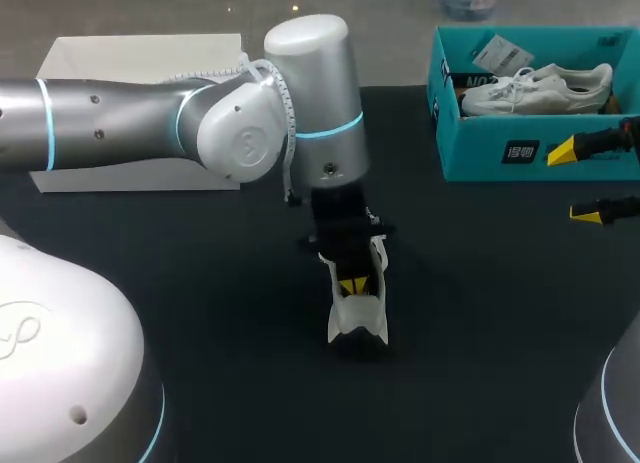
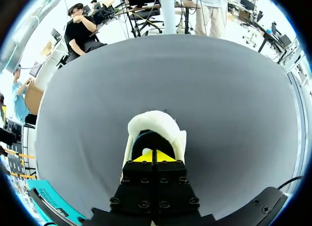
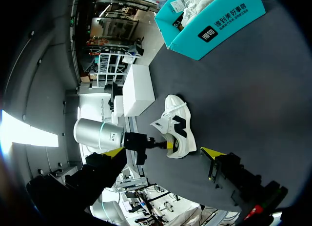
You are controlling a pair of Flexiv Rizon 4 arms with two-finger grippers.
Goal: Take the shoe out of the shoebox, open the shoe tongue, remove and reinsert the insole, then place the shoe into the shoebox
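A white shoe [image 1: 358,321] with a black side mark [image 3: 178,124] stands on the dark table near the middle. My left gripper [image 1: 352,285] points down into its opening, fingers shut, yellow tips [image 2: 155,156] together just inside the padded collar [image 2: 155,121]. Whether they pinch the insole or the tongue is hidden. The teal shoebox [image 1: 500,148] stands at the back right and holds a second white shoe [image 1: 537,87]. My right gripper [image 1: 575,183] hangs open in front of the box, holding nothing; the shoe [image 3: 181,138] lies well ahead of its fingers.
A white box sits at the back left, partly behind my left arm [image 1: 150,118]. In the right wrist view the shoebox [image 3: 219,26] and the white box lie beyond the shoe. Bare dark tabletop [image 1: 480,313] surrounds the shoe.
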